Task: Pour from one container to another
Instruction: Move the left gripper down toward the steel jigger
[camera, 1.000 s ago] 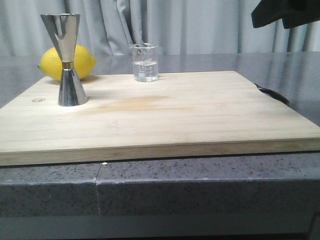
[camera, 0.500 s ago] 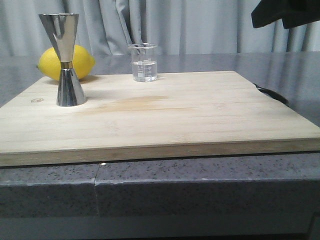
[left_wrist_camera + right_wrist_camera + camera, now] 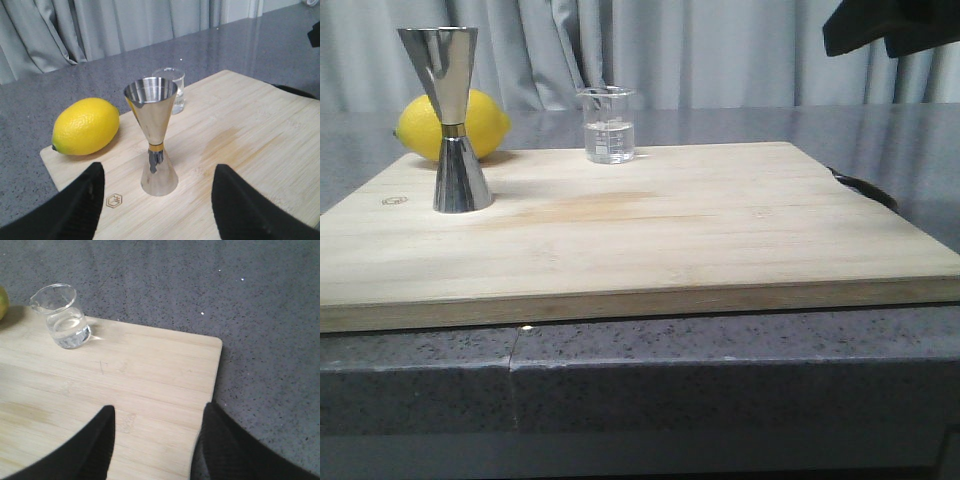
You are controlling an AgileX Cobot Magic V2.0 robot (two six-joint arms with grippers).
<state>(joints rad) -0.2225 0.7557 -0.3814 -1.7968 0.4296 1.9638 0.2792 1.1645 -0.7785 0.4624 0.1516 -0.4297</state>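
Note:
The clear glass beaker (image 3: 609, 125) stands upright at the back of the wooden board (image 3: 650, 235), holding some clear liquid; it also shows in the right wrist view (image 3: 63, 316) and behind the jigger in the left wrist view (image 3: 172, 86). The steel hourglass jigger (image 3: 451, 120) with a gold band stands on the board's left side. In the left wrist view the jigger (image 3: 155, 135) stands ahead of my left gripper (image 3: 159, 192), which is open and empty. My right gripper (image 3: 159, 427) is open and empty above the board's far right corner, well away from the beaker.
A yellow lemon (image 3: 455, 127) lies behind the jigger at the board's back left corner. The board rests on a dark speckled counter (image 3: 620, 390). Part of my right arm (image 3: 890, 25) hangs at the upper right. Grey curtains close off the back.
The front view has shifted very slightly; jigger, beaker and lemon stand where they were. No gripper has taken hold of anything.

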